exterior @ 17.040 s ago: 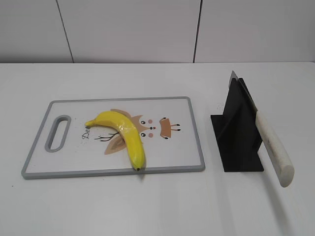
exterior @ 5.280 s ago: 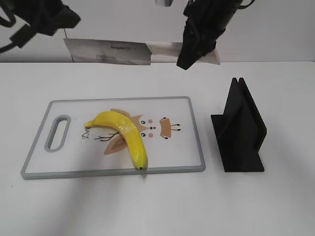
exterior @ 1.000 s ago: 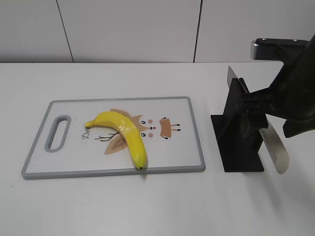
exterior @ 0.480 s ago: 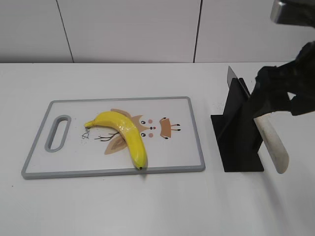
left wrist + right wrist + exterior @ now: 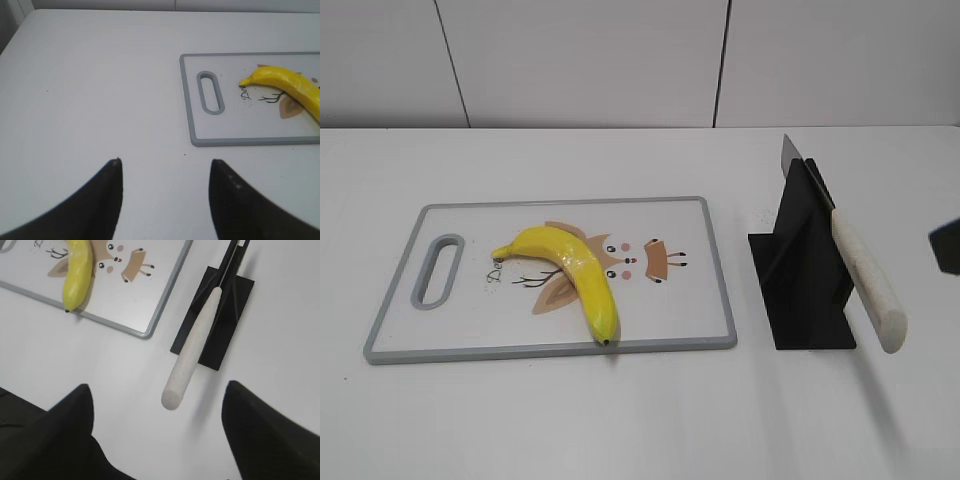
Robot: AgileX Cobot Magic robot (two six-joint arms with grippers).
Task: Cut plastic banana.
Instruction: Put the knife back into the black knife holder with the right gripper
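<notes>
The plastic banana (image 5: 570, 275) is glossy yellow, curved and whole, lying on the white cutting board (image 5: 700, 300) with its grey rim. It also shows in the left wrist view (image 5: 290, 87) and the right wrist view (image 5: 77, 272). A knife with a white handle (image 5: 868, 285) rests slanted in the black knife stand (image 5: 805, 270); the handle (image 5: 192, 352) also shows in the right wrist view. My left gripper (image 5: 165, 165) is open and empty over bare table left of the board. My right gripper (image 5: 157, 390) is open and empty, above and apart from the handle's end.
The cutting board (image 5: 197, 115) has a handle slot (image 5: 438, 270) at its left end and a cartoon print under the banana. A dark edge of my right arm (image 5: 948, 245) shows at the far right. A white wall stands behind the table.
My right arm set the knife back in the stand, let go and withdrew to the right, almost out of the exterior view. The banana and board have not moved.
</notes>
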